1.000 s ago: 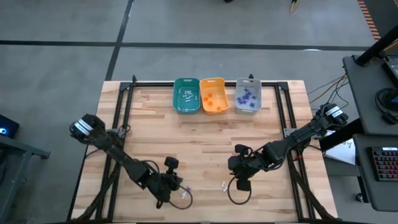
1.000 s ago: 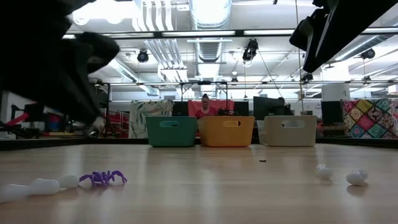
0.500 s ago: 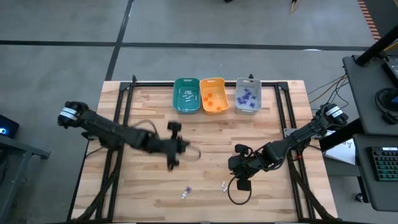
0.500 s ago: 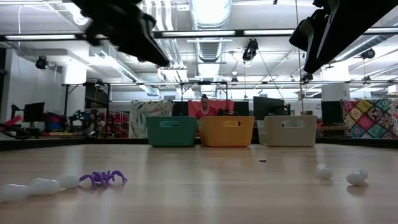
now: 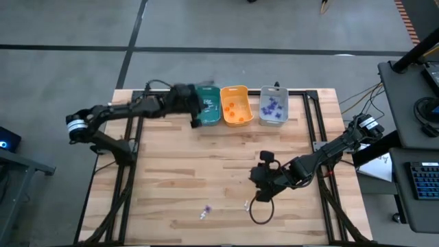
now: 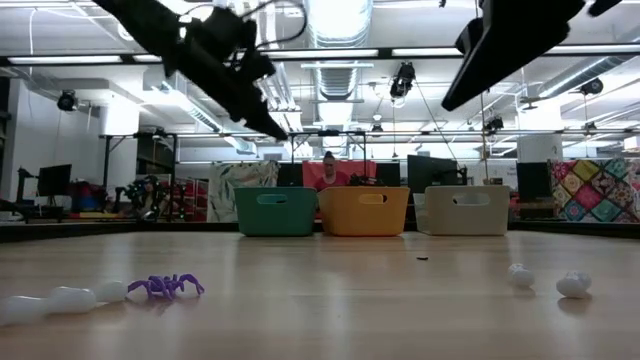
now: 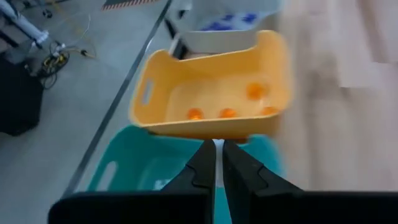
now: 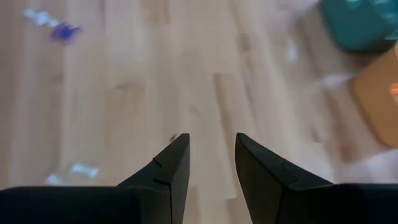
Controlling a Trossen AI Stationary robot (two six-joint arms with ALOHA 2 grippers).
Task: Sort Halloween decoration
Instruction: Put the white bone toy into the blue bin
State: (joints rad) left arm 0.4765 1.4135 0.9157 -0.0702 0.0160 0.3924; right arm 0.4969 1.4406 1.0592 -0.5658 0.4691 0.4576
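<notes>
Three bins in a row at the far edge of the worktop (image 5: 226, 158): teal bin (image 5: 206, 106), orange bin (image 5: 235, 105), grey bin (image 5: 274, 106), side by side and almost touching. Inside the teal bin a few white trinkets (image 5: 206, 104), inside the orange bin small orange trinkets (image 5: 232, 108), inside the grey bin purple trinkets (image 5: 274, 106).

Left hand (image 5: 195, 116) stretched out to the near left corner of the teal bin, held above it, fingers (image 7: 205, 167) closed on a white trinket visible between them. In the left wrist view, teal bin directly under the fingertips, orange bin just beyond, grey bin farther off.

Right hand (image 5: 261, 194) low over the right middle of the worktop, well apart from the bins, fingers (image 8: 171, 163) parted by a moderate gap and empty; only bare wood between them.

Still loose on the near part of the worktop: a purple spider (image 6: 166, 286) with white pieces (image 6: 72, 298) just beside it, and two more white pieces (image 6: 573, 286) near the right hand. From above, the spider group (image 5: 205, 213) and a white piece (image 5: 247, 204) lie near each other, close to the near edge. Nothing between these and the bins except open wood.

Behind the worktop, a person (image 6: 329, 166) sitting beyond the bins, also monitors and a patterned quilt (image 6: 594, 190) at the right.
</notes>
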